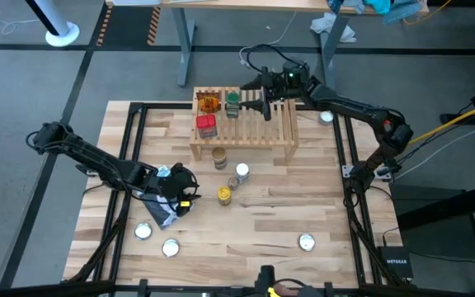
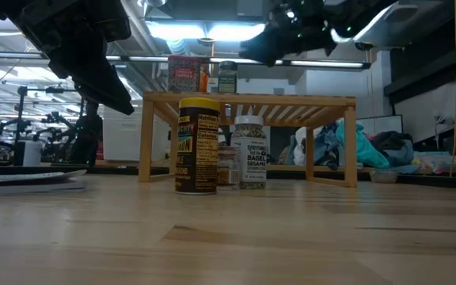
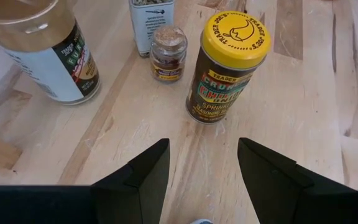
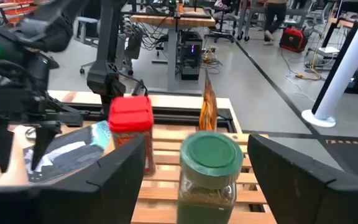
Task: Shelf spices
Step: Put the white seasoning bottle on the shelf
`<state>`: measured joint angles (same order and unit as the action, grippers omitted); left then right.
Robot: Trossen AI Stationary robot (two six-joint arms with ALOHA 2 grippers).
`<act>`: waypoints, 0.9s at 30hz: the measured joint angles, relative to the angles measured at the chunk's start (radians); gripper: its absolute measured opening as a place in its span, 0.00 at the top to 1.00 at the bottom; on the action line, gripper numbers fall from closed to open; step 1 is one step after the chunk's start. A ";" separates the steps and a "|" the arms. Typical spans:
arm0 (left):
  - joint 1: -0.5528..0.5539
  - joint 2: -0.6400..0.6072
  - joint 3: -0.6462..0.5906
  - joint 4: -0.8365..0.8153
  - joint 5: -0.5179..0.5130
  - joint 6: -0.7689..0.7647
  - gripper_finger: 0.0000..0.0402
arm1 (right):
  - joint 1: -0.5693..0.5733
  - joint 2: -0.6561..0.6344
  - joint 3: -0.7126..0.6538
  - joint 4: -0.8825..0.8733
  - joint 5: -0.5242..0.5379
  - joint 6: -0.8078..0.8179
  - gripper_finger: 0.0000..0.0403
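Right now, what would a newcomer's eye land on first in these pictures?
The wooden shelf at the table's far side, already holding a red tin, an orange packet and a green-lidded jar, with the right gripper open beside them. Next, the yellow-lidded jar standing before the open left gripper.

The shelf (image 1: 244, 132) stands on the far middle part of the worktop (image 1: 254, 223). On its left end stand three spices: a tin (image 1: 207, 125) in front, a packet (image 1: 209, 104) behind it, and a jar (image 1: 232, 101) just right of the packet. Four more jars stand on the worktop in front of the shelf: one (image 1: 219, 157) nearest to it, one (image 1: 242, 172) a little right, a small one next to that, and one (image 1: 224, 195) closest to the near edge. A pouch (image 1: 162, 206) lies left of them.
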<state>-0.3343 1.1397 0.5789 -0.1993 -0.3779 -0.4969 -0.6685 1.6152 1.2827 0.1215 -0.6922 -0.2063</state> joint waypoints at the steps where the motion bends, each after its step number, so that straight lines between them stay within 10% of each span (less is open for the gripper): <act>1: 0.000 0.000 0.000 0.000 0.000 0.000 0.55 | 0.000 -0.017 0.000 -0.012 0.000 0.000 0.29; 13: 0.000 0.000 0.000 0.000 0.000 0.000 0.55 | 0.024 -0.274 0.000 -0.430 -0.081 0.070 0.29; 27: 0.000 0.000 0.000 0.000 0.000 -0.001 0.55 | 0.437 -0.448 0.000 -1.090 0.597 0.200 0.29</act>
<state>-0.3341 1.1397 0.5789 -0.1993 -0.3779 -0.4976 -0.2311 1.1675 1.2823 -0.9682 -0.0955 -0.0068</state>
